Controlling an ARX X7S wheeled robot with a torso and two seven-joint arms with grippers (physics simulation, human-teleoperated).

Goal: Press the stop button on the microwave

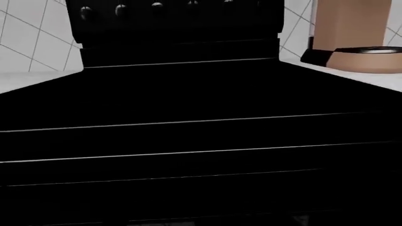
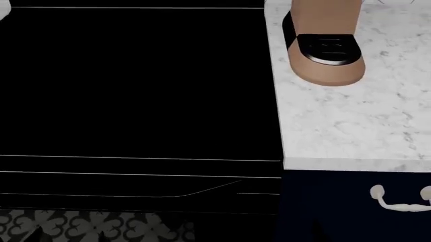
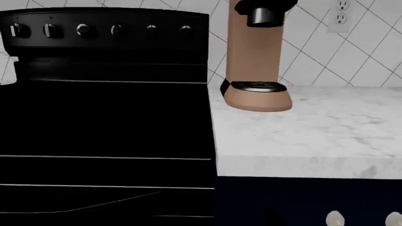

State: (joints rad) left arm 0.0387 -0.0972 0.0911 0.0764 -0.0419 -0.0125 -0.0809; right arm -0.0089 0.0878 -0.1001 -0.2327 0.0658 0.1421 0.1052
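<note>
A home kitchen. A black stove point(image 3: 103, 117) with a row of knobs point(image 3: 82, 30) along its back panel is the anchor; just beside it runs a white marble counter point(image 3: 326, 136) carrying a tan coffee maker point(image 3: 256, 61), backed by white diagonal wall tiles point(image 3: 370, 52) and an outlet point(image 3: 340, 14).

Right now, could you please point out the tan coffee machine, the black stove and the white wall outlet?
tan coffee machine point(image 3: 254, 52): right wrist view, on its upright body.
black stove point(image 3: 103, 117): right wrist view, on its top surface.
white wall outlet point(image 3: 340, 18): right wrist view, on its faceplate.
</note>
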